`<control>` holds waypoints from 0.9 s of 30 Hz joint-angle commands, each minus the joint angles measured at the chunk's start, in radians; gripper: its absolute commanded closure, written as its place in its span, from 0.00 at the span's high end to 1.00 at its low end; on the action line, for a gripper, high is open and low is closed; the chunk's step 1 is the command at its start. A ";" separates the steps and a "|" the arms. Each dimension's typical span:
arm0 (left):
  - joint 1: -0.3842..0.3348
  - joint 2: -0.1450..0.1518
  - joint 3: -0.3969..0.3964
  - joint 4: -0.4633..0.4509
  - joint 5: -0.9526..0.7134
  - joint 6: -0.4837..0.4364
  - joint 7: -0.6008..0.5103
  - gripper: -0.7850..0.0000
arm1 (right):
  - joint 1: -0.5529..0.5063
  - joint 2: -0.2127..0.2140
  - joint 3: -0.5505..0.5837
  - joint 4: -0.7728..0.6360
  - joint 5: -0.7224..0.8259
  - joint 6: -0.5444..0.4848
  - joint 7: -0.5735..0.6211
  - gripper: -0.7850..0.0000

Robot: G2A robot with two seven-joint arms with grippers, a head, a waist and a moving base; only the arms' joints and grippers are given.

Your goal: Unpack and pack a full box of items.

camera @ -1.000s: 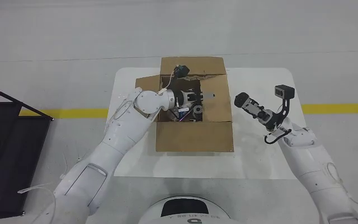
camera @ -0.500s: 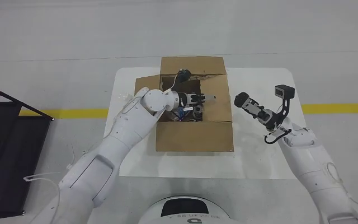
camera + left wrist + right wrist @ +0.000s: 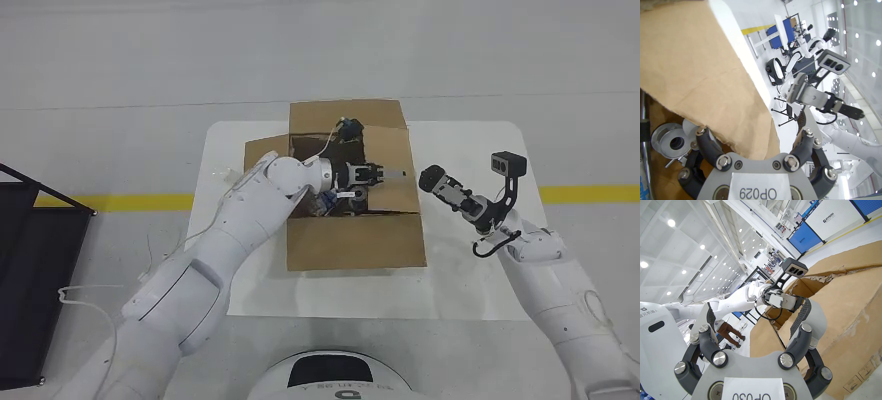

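On the white desk [image 3: 470,290], the open cardboard box [image 3: 350,245] sits mid-surface, right flap folded in and the other flaps spread, its contents still inside. The left gripper [image 3: 366,180] is down at the box's right side with its jaws apart and a ragged flap edge between them. Closing or lifting from here could catch the cardboard, tear it or drag the whole box. The right gripper [image 3: 431,179] hovers open and empty just beside the right flap. A round metal part [image 3: 670,141] lies on the box floor nearby.
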 commanded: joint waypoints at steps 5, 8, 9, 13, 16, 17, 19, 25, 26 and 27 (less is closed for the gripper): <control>-0.005 -0.007 0.014 -0.078 0.034 -0.069 0.012 1.00 | -0.007 0.000 0.002 -0.008 0.003 0.010 -0.009 1.00; -0.011 -0.018 0.031 -0.122 0.044 -0.039 0.018 1.00 | -0.052 0.009 0.059 -0.027 0.050 0.000 -0.027 1.00; -0.014 -0.023 0.037 -0.131 0.045 -0.028 0.020 1.00 | -0.076 0.014 0.089 -0.046 0.071 0.000 -0.020 1.00; -0.040 -0.047 0.067 -0.149 0.039 0.015 0.019 1.00 | -0.202 0.037 0.235 -0.137 0.192 0.000 0.000 1.00; -0.064 -0.073 0.093 -0.132 0.021 0.035 0.021 1.00 | -0.299 0.049 0.355 -0.193 0.281 0.000 0.000 1.00; -0.073 -0.082 0.102 -0.120 0.016 0.041 0.021 1.00 | -0.332 0.051 0.392 -0.216 0.308 0.000 0.000 1.00; -0.090 -0.101 0.120 -0.089 0.007 0.057 0.024 1.00 | -0.399 0.050 0.459 -0.268 0.365 0.000 0.000 1.00; -0.144 -0.165 0.175 0.068 -0.013 0.191 -0.009 1.00 | -0.482 0.048 0.487 -0.326 0.386 0.002 0.002 1.00; -0.148 -0.175 0.182 0.088 -0.013 0.190 -0.009 1.00 | -0.474 0.049 0.473 -0.318 0.380 0.006 0.006 1.00; -0.152 -0.184 0.185 0.108 -0.017 0.182 -0.007 1.00 | -0.461 0.050 0.459 -0.309 0.379 0.010 0.011 1.00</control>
